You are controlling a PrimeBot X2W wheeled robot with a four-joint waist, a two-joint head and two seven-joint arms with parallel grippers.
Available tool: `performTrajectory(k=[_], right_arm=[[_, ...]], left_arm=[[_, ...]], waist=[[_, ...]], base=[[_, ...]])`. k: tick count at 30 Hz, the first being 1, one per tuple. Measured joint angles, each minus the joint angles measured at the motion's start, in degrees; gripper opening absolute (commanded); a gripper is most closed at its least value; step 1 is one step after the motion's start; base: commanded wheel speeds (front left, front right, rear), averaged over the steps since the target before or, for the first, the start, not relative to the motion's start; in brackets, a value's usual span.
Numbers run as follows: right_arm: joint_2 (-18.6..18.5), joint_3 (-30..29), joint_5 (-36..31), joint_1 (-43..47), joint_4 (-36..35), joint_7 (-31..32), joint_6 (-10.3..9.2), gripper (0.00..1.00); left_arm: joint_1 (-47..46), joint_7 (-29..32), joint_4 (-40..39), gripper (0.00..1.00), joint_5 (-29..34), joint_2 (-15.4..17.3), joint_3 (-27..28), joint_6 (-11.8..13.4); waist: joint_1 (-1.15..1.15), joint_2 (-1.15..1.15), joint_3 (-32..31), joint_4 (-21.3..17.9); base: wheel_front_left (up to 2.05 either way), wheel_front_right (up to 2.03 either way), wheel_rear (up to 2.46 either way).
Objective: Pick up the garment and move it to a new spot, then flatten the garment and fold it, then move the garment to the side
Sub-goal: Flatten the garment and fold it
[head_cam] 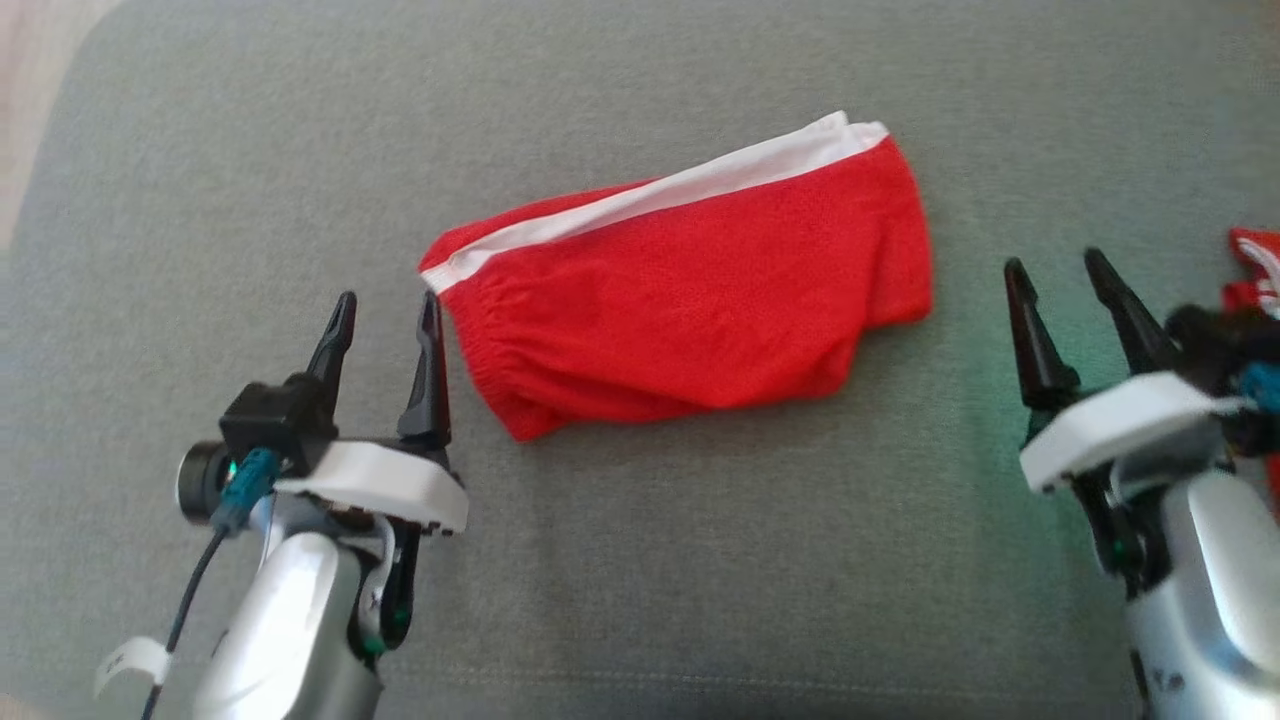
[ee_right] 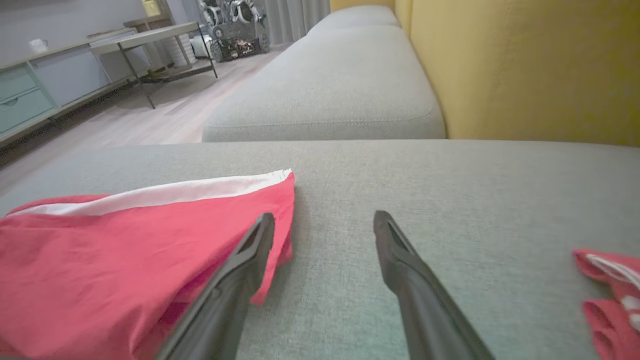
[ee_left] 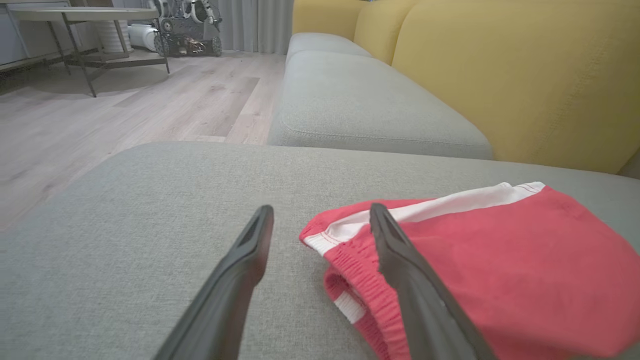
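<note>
Your left gripper (head_cam: 388, 310) and right gripper (head_cam: 1062, 272), both spread and empty, flank folded red shorts (head_cam: 690, 290) on the cushion (head_cam: 700, 560).

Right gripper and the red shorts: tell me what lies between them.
Only a bare strip of grey cushion separates the right gripper from the red shorts, in the head view.

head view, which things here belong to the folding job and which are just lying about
In the job: red garment, left gripper, right gripper, grey cushion.
Lying about: second red cloth at the right edge.
</note>
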Motion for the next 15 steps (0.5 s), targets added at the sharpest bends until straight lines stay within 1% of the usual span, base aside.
performTrajectory(k=[6,7,10,15], right_arm=[[-0.82,5.37,2.05,-8.56,13.85,0.23,0.0,1.0],[-0.82,5.37,2.05,-8.56,13.85,0.23,0.0,1.0],[-0.98,7.12,2.15,-12.0,20.49,1.11,0.0,1.0],[-1.0,8.82,3.03,-16.13,27.48,0.9,0.0,1.0]], left_arm=[[-1.83,-0.43,1.33,1.0,0.01,-1.2,-0.84,-0.85],[-1.83,-0.43,1.33,1.0,0.01,-1.2,-0.84,-0.85],[-2.72,-0.45,2.0,1.0,0.01,-2.01,-1.19,-0.96],[-2.97,-0.49,2.81,1.0,0.03,-2.57,-1.19,-0.99]], waist=[[0.0,0.0,2.05,2.96],[0.0,0.0,2.05,2.96],[0.0,0.0,2.89,4.33],[0.0,0.0,3.59,5.8]], base=[[0.0,0.0,0.0],[0.0,0.0,0.0],[0.0,0.0,0.0],[0.0,0.0,0.0]])
